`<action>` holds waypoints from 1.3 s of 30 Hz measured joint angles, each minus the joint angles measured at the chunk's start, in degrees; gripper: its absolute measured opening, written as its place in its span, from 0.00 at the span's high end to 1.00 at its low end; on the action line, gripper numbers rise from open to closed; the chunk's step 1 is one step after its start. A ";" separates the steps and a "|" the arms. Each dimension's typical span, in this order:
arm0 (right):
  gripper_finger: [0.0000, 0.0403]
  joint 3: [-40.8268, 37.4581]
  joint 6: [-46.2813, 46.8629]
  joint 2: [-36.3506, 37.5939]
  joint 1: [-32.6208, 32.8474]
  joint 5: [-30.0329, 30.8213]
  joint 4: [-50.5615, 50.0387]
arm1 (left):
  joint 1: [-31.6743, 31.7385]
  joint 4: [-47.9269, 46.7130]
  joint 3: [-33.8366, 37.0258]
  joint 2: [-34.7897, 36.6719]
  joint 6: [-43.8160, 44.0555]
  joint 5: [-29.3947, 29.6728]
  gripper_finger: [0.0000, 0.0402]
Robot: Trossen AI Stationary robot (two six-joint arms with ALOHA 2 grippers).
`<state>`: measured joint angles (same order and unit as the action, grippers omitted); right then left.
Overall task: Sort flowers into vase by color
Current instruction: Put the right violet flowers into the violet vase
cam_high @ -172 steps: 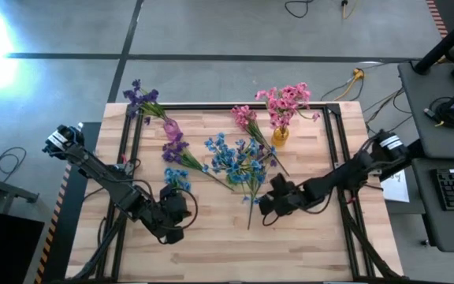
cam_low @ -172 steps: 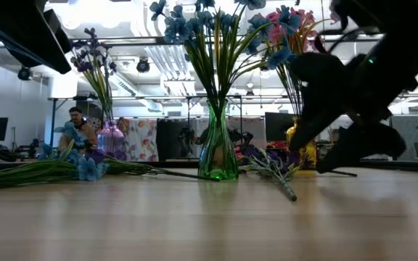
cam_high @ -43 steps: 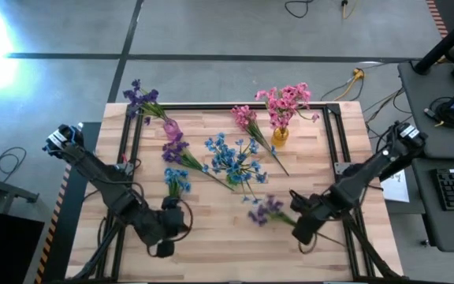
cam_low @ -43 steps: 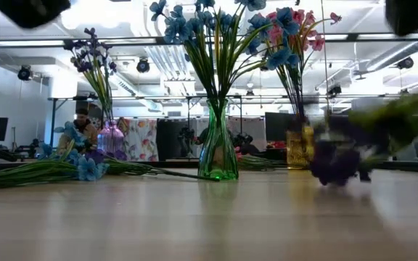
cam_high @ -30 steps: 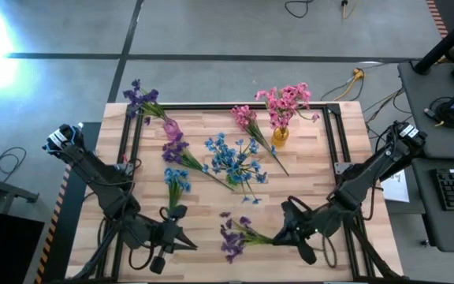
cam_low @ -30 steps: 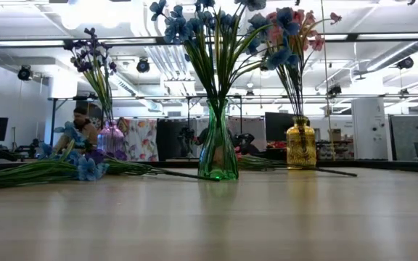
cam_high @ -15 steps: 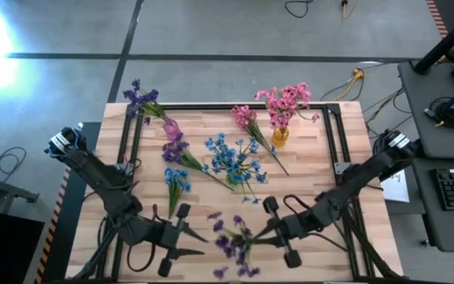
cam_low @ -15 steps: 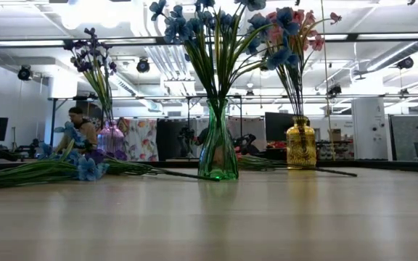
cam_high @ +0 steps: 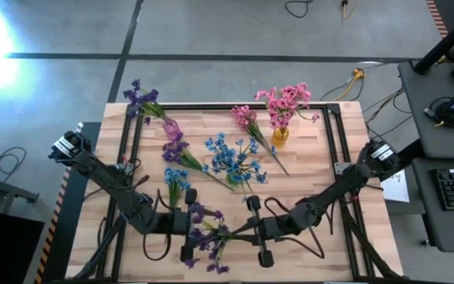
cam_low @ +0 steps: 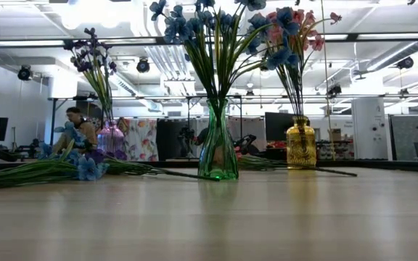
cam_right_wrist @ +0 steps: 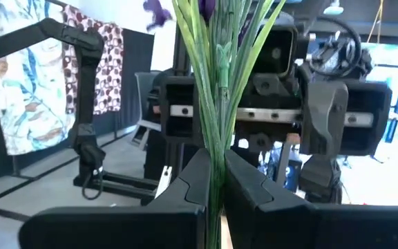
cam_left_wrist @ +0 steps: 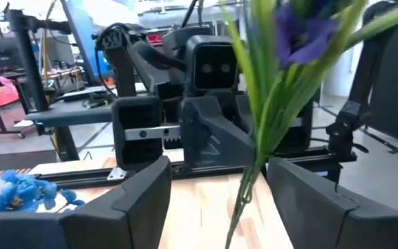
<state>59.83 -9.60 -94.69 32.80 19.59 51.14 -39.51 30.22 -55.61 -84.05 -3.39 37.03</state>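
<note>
Right claw (cam_high: 249,229) pinching purple flowers (cam_high: 202,237) by stems; left claw (cam_high: 186,233) spread around same stems, above desk (cam_high: 306,189).

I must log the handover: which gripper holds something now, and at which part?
The right gripper holds the purple flower sprig by its green stems. The left gripper stands open around the stems and grips nothing yet.

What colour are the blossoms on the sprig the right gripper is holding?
Purple. The sprig shows best in the high view, clamped in the right gripper.
</note>
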 joint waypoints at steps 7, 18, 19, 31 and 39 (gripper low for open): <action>0.96 3.35 -0.89 -2.44 -0.60 0.13 -0.27 | 0.64 1.23 -0.01 -0.04 0.25 -5.58 0.43; 0.96 6.21 -1.45 -3.98 -1.73 2.52 -3.48 | 1.33 4.24 0.00 -0.26 -1.58 -9.26 0.44; 0.96 6.21 -1.54 -4.00 -1.75 2.58 -3.43 | 1.52 4.23 0.00 -0.26 -1.61 -9.15 0.44; 0.94 6.23 -1.27 -4.00 -2.17 5.05 -4.36 | 2.58 4.86 0.00 -0.26 -1.67 -6.23 0.79; 0.80 6.23 1.23 -4.00 -2.21 7.43 -4.44 | 2.65 4.91 0.00 -0.26 -1.54 -5.83 0.96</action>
<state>66.06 -8.37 -98.70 30.59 27.02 46.70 -36.86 35.14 -55.61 -84.31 -4.93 31.20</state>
